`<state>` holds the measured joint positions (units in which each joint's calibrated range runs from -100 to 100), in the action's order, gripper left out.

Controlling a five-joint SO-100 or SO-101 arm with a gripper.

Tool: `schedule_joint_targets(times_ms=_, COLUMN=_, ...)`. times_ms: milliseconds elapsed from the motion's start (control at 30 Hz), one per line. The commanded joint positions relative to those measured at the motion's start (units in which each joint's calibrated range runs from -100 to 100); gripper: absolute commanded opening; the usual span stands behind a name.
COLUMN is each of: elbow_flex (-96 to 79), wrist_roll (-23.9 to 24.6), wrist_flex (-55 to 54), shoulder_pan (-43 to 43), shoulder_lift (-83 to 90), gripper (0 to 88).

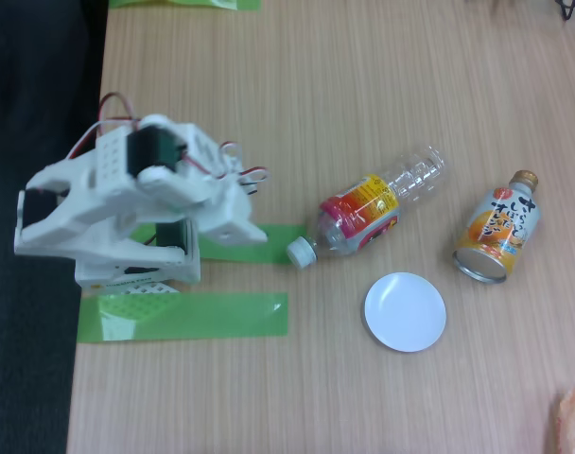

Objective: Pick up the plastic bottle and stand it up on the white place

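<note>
The plastic bottle (pixel 368 210) lies on its side in the middle of the wooden table. Its white cap points down-left toward the arm and its clear ribbed base points up-right. The white place (pixel 405 311), a small round plate, lies flat just below the bottle and a little to its right, with nothing on it. My white arm is folded at the left. Its gripper (pixel 238 216) hangs a short way left of the bottle's cap and does not touch it. From this angle I cannot make out how the jaws stand.
An orange drink can-bottle (pixel 496 228) with a gold cap lies on its side to the right of the plastic bottle. Green tape strips (pixel 185 316) mark the table by the arm's base. The table's left edge runs beside the arm, with dark floor beyond it. An orange object (pixel 574 419) pokes in at the bottom right corner.
</note>
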<state>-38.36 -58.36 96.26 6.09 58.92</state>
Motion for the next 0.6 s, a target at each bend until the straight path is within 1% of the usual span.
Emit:
schedule_joint_targets(times_ms=0, elbow_flex=9.1, wrist_roll=-0.4, wrist_flex=0.2, shoulder_pan=0.4, shoulder_lift=-12.5, gripper=27.3)
schedule_joint_targets(times_ms=167, elbow_flex=14.1, wrist_roll=-3.5, wrist_flex=-0.1, shoulder_pan=1.5, shoulder_lift=-24.5, gripper=28.0)
schedule_joint_targets(times_ms=267, elbow_flex=13.1, wrist_roll=-4.5, wrist_flex=-4.0, shoulder_pan=1.7, shoulder_lift=-27.0, gripper=28.1)
schedule_joint_targets(times_ms=367, elbow_flex=9.4, wrist_roll=-6.0, wrist_flex=-9.7, shoulder_pan=1.7, shoulder_lift=-28.1, gripper=29.1)
schedule_joint_targets(times_ms=433, elbow_flex=5.6, wrist_roll=-6.8, wrist_flex=-14.4, shoulder_pan=1.5, shoulder_lift=-28.2, gripper=32.1)
schedule_joint_targets(times_ms=500, elbow_flex=1.1, wrist_roll=-7.0, wrist_flex=-18.2, shoulder_pan=1.3, shoulder_lift=-27.8, gripper=34.8)
schedule_joint_targets(times_ms=567, elbow_flex=-3.3, wrist_roll=-7.0, wrist_flex=-20.8, shoulder_pan=1.5, shoulder_lift=-27.6, gripper=35.1)
